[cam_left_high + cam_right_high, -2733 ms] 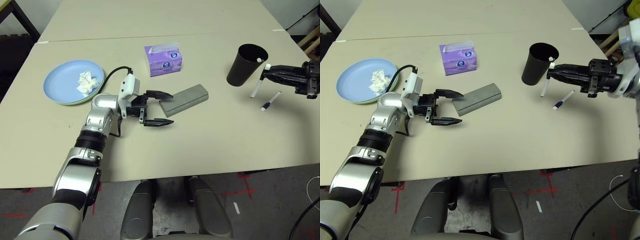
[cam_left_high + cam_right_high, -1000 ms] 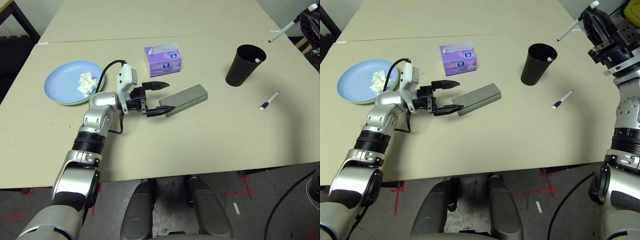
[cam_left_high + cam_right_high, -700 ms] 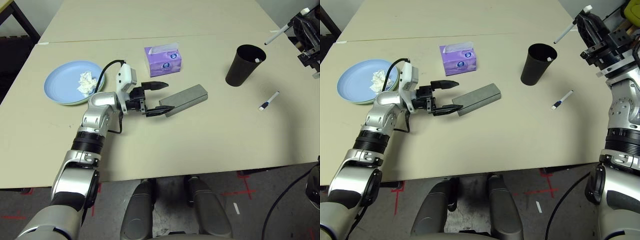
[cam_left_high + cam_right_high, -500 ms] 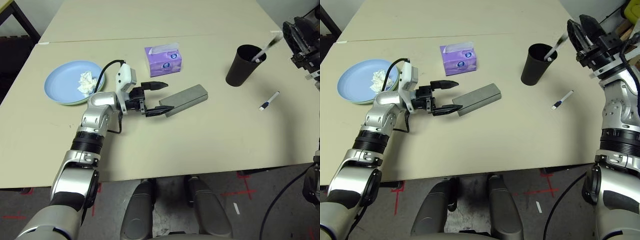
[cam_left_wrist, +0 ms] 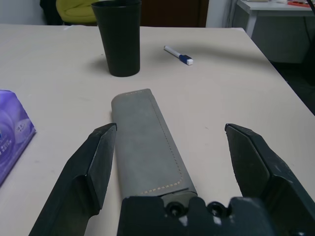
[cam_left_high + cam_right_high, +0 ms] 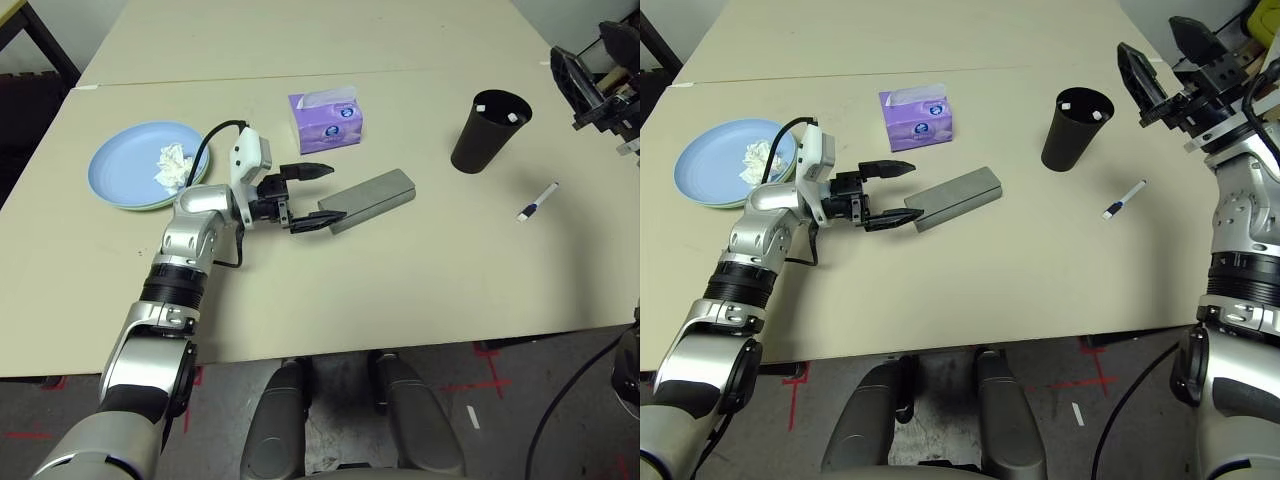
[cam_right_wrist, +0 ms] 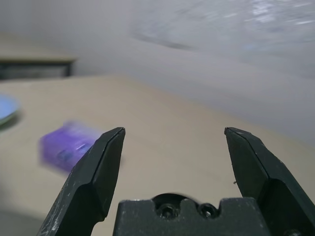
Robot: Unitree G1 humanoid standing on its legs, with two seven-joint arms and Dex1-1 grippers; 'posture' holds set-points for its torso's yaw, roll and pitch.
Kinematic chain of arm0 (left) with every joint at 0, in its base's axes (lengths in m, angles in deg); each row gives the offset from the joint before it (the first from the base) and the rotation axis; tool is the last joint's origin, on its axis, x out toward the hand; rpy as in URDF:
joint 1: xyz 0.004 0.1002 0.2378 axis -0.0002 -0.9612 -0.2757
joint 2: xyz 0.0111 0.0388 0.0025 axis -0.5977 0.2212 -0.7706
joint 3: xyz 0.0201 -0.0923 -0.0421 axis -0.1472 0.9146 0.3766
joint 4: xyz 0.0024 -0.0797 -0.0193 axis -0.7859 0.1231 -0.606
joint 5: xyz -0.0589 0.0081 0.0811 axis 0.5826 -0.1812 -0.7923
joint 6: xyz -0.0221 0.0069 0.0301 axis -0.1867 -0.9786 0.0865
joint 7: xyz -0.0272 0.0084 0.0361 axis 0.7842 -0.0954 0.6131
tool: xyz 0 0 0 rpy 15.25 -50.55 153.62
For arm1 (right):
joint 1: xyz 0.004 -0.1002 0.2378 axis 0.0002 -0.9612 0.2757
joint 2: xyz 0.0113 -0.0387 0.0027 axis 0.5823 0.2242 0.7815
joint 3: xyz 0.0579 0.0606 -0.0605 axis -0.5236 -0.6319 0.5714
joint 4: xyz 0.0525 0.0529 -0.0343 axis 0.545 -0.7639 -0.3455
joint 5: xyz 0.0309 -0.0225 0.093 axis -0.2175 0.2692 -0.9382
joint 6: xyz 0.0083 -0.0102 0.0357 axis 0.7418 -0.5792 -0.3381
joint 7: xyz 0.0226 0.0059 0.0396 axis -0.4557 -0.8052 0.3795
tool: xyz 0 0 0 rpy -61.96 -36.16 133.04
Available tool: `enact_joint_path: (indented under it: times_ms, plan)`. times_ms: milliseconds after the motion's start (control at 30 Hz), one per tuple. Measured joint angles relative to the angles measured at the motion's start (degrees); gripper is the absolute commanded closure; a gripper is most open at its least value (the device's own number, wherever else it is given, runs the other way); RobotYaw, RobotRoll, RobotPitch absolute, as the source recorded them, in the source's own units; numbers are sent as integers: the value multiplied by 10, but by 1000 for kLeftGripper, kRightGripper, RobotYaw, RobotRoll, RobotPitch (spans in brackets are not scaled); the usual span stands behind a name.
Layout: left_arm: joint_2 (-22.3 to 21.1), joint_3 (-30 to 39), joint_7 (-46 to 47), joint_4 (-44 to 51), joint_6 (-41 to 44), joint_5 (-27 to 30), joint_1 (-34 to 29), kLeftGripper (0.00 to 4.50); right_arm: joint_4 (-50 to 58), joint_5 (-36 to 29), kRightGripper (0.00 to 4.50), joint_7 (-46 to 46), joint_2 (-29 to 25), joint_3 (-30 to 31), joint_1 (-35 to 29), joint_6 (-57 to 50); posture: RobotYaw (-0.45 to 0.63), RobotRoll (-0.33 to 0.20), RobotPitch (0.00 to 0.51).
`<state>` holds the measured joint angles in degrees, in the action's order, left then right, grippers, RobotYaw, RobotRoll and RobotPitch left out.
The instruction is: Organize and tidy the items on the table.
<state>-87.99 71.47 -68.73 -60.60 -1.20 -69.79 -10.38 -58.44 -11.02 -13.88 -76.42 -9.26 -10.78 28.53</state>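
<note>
Left wrist view shows the left gripper spread wide above the near end of the glasses case, needing to move down and over it before closing; the right gripper hangs released by the cup.

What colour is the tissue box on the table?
Purple, the tissue box shows best in the left eye view.

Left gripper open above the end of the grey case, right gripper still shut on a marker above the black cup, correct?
Not quite. The left gripper is open above the end of the grey case, but the right gripper is open and empty by the black cup; the right eye view shows it. One marker lies on the table.
</note>
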Motion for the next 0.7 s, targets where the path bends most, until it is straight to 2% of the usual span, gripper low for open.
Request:
enact_joint_path:
  times_ms: [100, 233, 367, 500, 633, 700]
  plan:
    - [-6, 2, -5, 6, 1, 1, -2, 0, -43, 35, 44, 114, -33, 57, 19, 51, 25, 0, 199]
    - [-7, 2, -11, 18, 1, 2, -6, 0, -151, 115, 44, 240, -65, 136, 65, 204, 36, 0, 206]
    - [-7, 2, -15, 21, 1, 2, -8, 0, -270, 203, 44, 300, -86, 202, 128, 333, 45, 0, 212]
    - [-7, 2, -15, 23, 0, 2, -9, 0, -365, 300, 44, 316, -100, 268, 184, 428, 54, 0, 217]
    - [-7, 1, -12, 24, -3, 1, -12, 0, -436, 437, 44, 271, -113, 355, 258, 494, 66, 0, 228]
    - [-6, 1, -9, 30, -3, 1, -15, 0, -453, 483, 44, 242, -113, 382, 280, 511, 74, 0, 230]
